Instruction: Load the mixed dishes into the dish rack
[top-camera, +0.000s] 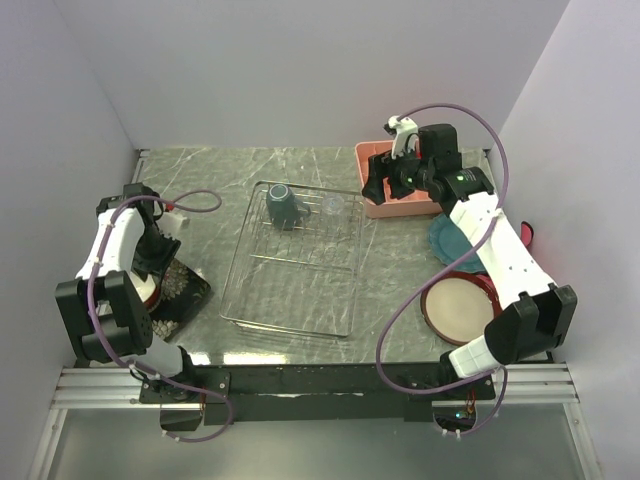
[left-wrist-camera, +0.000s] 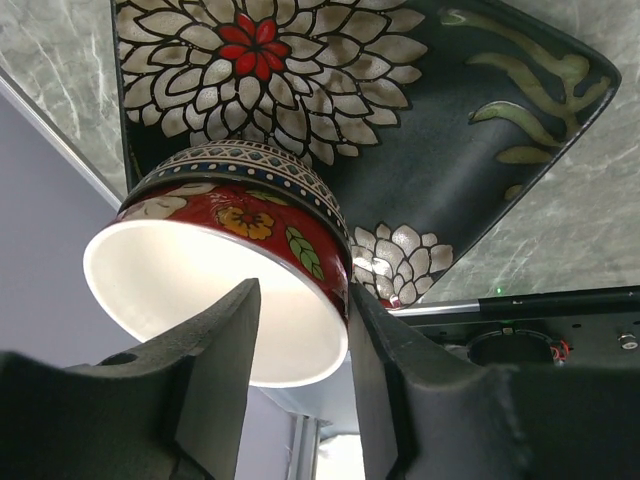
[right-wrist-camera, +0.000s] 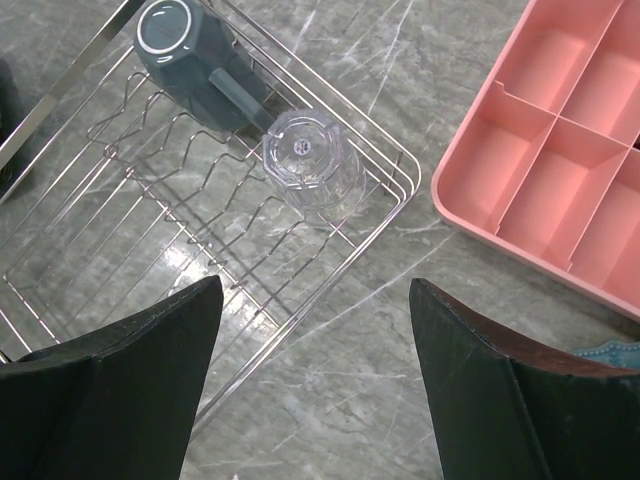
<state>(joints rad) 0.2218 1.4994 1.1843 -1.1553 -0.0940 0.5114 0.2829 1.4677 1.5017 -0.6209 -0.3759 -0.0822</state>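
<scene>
As L-grip (left-wrist-camera: 302, 300) straddles bowl (left-wrist-camera: 235, 215), R-grip (right-wrist-camera: 315, 290) gapes

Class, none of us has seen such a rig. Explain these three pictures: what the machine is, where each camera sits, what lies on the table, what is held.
Two robot arms, each with a two-finger gripper, stand at a table. One camera looks down from above; one rides each wrist. The wire dish rack holds a grey-blue mug and a clear glass. The left gripper straddles the rim of a red floral bowl on a black floral square plate. The right gripper hangs open, empty, beside a pink plastic tray.
</scene>
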